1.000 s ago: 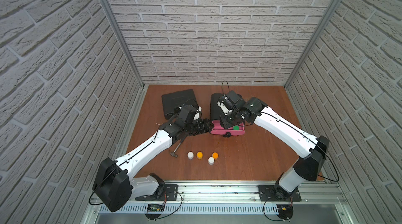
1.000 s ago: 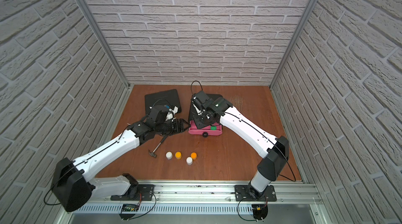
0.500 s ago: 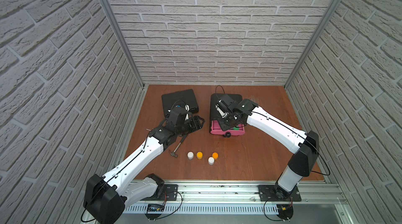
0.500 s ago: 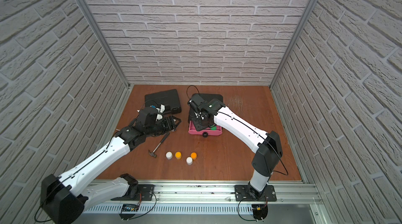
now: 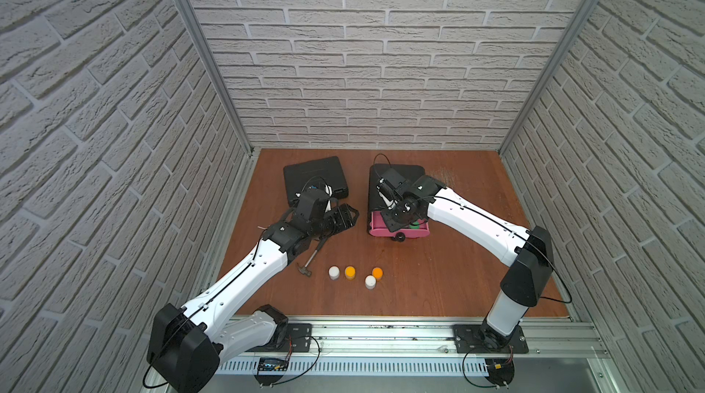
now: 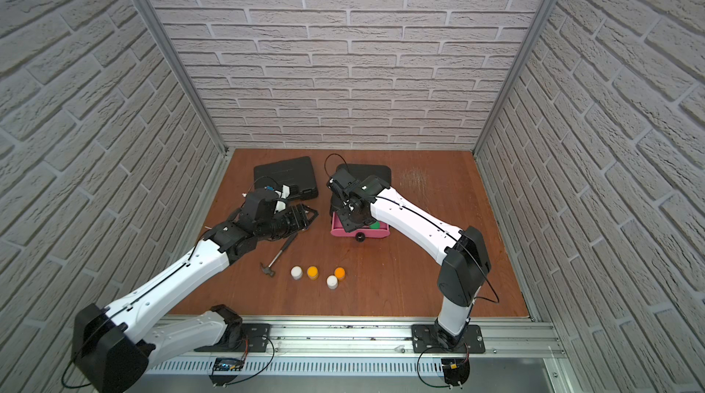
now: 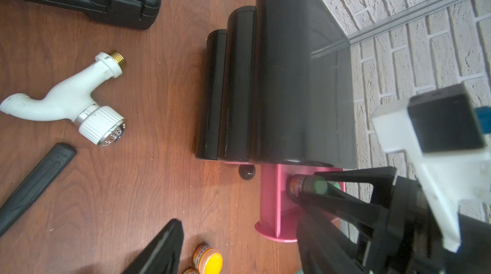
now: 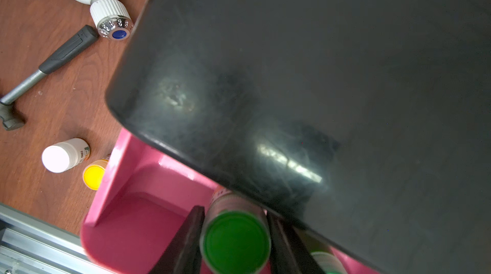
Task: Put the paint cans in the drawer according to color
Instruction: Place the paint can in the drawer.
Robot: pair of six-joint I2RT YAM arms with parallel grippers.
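The right gripper (image 8: 235,214) reaches down into the pulled-out pink drawer (image 8: 132,179) of the black drawer chest (image 7: 287,73), which stands toward the desk's far edge, about midway along it. Its fingers (image 8: 188,232) closely flank a green paint can (image 8: 236,243) on both sides. I cannot tell whether they pinch it or stand just clear, nor whether the can rests on the drawer floor. A second green can (image 8: 328,262) sits just beside it.

The step looks like setting the can down and letting go. To do it well, the fingers should part only enough to free the can, then rise straight and come away toward the drawer's front. The chest's edge overhangs close behind, and the neighbouring can could be knocked.

The left gripper (image 6: 313,215) hovers beside the chest, fingers apart and empty. Two white cans (image 5: 333,272) and two orange-yellow cans (image 5: 350,272) stand near the desk's near edge.
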